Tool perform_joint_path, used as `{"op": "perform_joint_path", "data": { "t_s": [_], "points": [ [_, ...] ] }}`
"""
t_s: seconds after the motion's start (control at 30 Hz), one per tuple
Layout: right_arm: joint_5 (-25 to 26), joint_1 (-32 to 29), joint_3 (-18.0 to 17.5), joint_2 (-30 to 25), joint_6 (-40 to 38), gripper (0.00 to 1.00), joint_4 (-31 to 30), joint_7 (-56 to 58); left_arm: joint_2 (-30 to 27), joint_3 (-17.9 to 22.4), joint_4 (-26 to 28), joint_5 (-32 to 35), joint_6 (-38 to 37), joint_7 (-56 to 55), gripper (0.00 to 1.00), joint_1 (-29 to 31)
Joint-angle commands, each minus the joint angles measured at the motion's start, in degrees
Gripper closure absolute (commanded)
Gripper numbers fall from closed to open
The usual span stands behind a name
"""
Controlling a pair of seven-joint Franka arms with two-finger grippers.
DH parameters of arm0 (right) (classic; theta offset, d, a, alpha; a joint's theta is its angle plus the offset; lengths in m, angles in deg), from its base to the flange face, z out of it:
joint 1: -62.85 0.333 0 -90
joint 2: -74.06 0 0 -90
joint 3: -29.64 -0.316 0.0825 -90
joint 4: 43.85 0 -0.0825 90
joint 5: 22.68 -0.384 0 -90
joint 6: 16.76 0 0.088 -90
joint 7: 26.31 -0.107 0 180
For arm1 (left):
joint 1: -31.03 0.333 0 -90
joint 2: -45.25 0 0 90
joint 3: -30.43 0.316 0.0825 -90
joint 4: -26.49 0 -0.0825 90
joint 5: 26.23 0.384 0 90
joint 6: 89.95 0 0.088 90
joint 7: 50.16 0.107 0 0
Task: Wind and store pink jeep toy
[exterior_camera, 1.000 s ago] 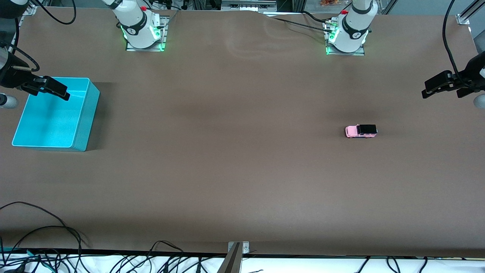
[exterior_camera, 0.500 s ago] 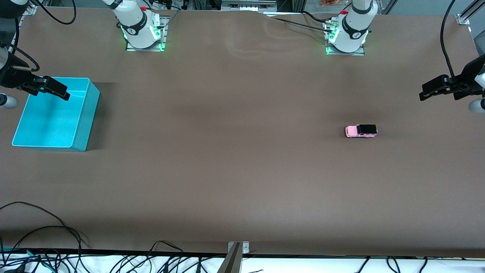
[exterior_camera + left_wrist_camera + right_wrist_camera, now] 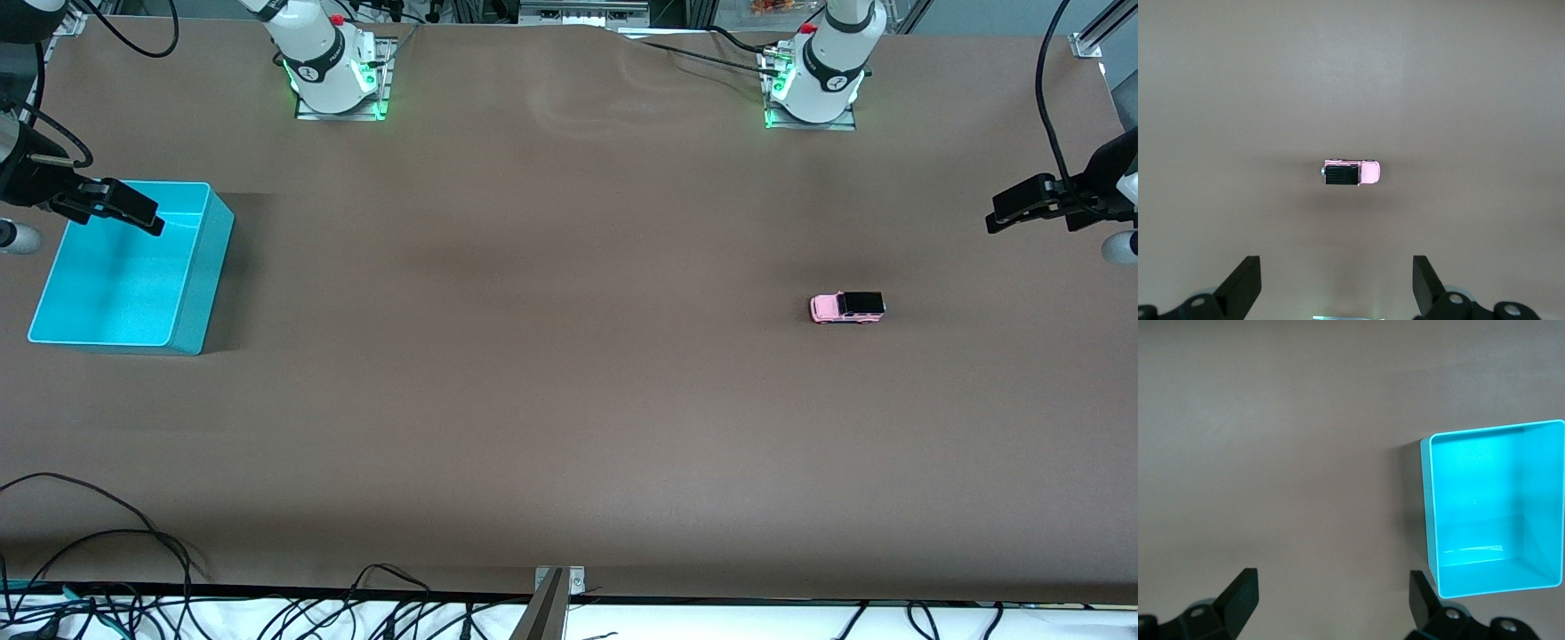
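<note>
The pink jeep toy [image 3: 847, 308] stands on its wheels on the brown table, toward the left arm's end; it is light pink with a black roof. It also shows in the left wrist view [image 3: 1351, 173], apart from the fingers. My left gripper [image 3: 997, 217] hangs open and empty in the air at the left arm's end of the table, with its fingertips [image 3: 1246, 280] wide apart. My right gripper [image 3: 149, 220] hangs open and empty in the air by the turquoise bin [image 3: 201, 293]. The bin [image 3: 1427, 520] is empty inside.
The arms' bases [image 3: 331, 76] [image 3: 813, 80] stand along the table edge farthest from the front camera. Loose cables [image 3: 107, 569] lie along the edge nearest to it. A metal bracket [image 3: 553, 596] sits at the middle of that near edge.
My left gripper has shifted slightly in the air. The jeep, the bin and the right gripper have not moved.
</note>
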Motion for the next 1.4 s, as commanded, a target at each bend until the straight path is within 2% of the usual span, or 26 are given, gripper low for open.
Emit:
{"op": "perform_joint_path", "data": {
  "t_s": [0.0,0.47,0.97,1.2,1.37],
  "points": [
    [0.6,-0.1,-0.1,0.5,-1.3,0.0,1.5,0.8,0.4,-0.1,-0.2,0.9,-0.8,0.1,0.0,0.3],
    [0.6,-0.1,-0.1,0.5,-1.3,0.0,1.6,0.8,-0.3,0.0,2.7,0.9,0.2,0.3,0.0,0.7],
    [0.6,-0.1,-0.1,0.5,-1.2,0.0,1.6,0.9,-0.5,0.1,3.2,0.5,-0.1,0.2,0.0,2.1],
    [0.6,-0.1,0.0,0.5,-1.2,0.0,1.6,0.9,-5.1,0.3,10.0,-0.1,3.7,0.3,0.0,4.1],
    [0.6,-0.1,0.0,0.5,-1.3,0.0,1.6,0.9,-5.4,0.0,12.0,0.7,4.5,0.2,0.0,4.2]
  ]
}}
